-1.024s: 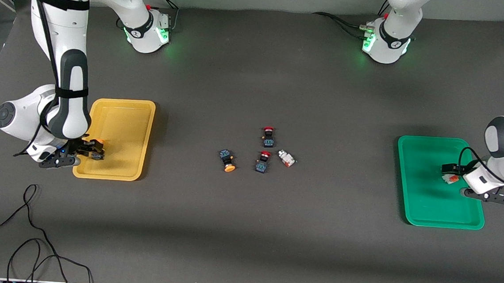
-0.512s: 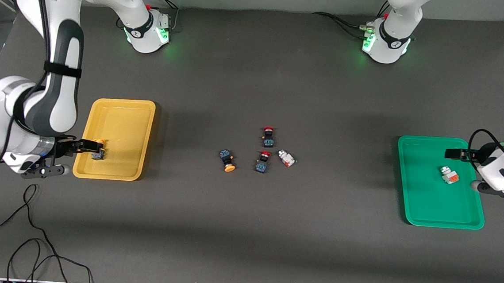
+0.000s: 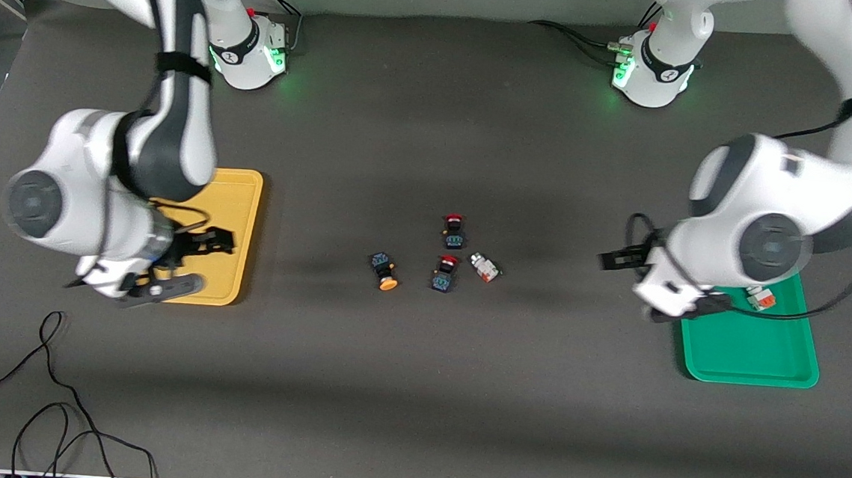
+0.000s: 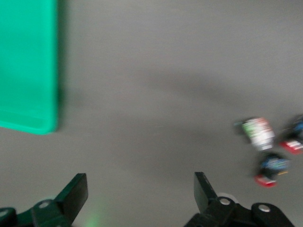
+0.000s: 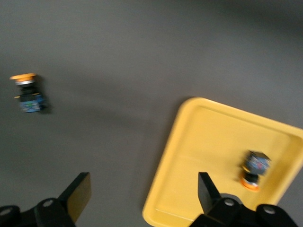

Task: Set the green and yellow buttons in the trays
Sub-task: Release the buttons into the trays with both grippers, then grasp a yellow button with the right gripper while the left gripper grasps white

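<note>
Orange-capped button (image 5: 253,169) in yellow tray (image 5: 208,142) shows only from right wrist.

Trayed buttons (image 5: 253,169) (others loose), trays (image 3: 245,204) apart

The counter (image 3: 415,388) is dark grey and matt, with a fine, slightly cloth-like look and no glare. The yellow tray (image 3: 245,204) and the green tray (image 3: 747,359) look like smooth moulded plastic with a soft sheen along their rims. The arms' shells are glossy white plastic with dark grey, duller joints. The left claw (image 4: 141,196) and the right claw (image 5: 144,196) have matt black fingers. The buttons (image 3: 386,270) look like hard plastic: dark bodies, an orange cap with a faint shine. The switch (image 3: 484,267) is pale, matt plastic.
</note>
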`<action>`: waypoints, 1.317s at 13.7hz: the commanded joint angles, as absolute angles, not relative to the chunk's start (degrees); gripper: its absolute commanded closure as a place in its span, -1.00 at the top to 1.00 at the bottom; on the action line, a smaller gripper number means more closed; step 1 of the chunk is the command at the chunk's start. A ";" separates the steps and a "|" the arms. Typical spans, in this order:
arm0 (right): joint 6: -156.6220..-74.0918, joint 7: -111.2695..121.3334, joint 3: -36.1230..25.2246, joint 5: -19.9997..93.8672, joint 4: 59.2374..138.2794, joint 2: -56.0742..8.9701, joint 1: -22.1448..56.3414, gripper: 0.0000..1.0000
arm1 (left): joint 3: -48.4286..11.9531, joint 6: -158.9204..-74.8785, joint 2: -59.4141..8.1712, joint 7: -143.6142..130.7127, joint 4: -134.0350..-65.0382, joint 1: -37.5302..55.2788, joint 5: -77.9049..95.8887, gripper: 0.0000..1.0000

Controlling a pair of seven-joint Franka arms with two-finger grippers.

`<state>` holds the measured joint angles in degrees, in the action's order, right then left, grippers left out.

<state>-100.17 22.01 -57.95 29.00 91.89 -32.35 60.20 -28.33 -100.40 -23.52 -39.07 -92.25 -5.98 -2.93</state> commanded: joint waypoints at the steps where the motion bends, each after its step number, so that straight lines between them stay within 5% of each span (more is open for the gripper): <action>1: -105.09 18.31 -58.19 31.10 91.32 -34.10 67.56 1.00 | -27.51 -105.88 -28.73 -48.14 -88.59 -1.16 -2.20 0.82; 9: -120.73 3.87 -46.51 32.17 96.04 -34.98 71.19 1.00 | -26.99 -120.66 -37.96 -74.31 -88.86 7.55 -4.30 0.77; 12: -131.89 3.87 -42.03 35.14 102.64 -36.12 71.19 1.00 | -26.89 -122.95 -40.95 -85.49 -89.12 10.19 -11.57 0.77; 18: -140.42 3.96 -38.68 42.18 105.02 -43.24 71.11 1.00 | -25.05 -123.66 -44.03 -86.92 -89.74 14.32 -13.36 0.70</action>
<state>-136.54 4.55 -39.96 39.91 104.32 -41.34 71.05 -26.63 -123.19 -43.24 -85.44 -90.80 12.22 -12.52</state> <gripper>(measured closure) 0.000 0.154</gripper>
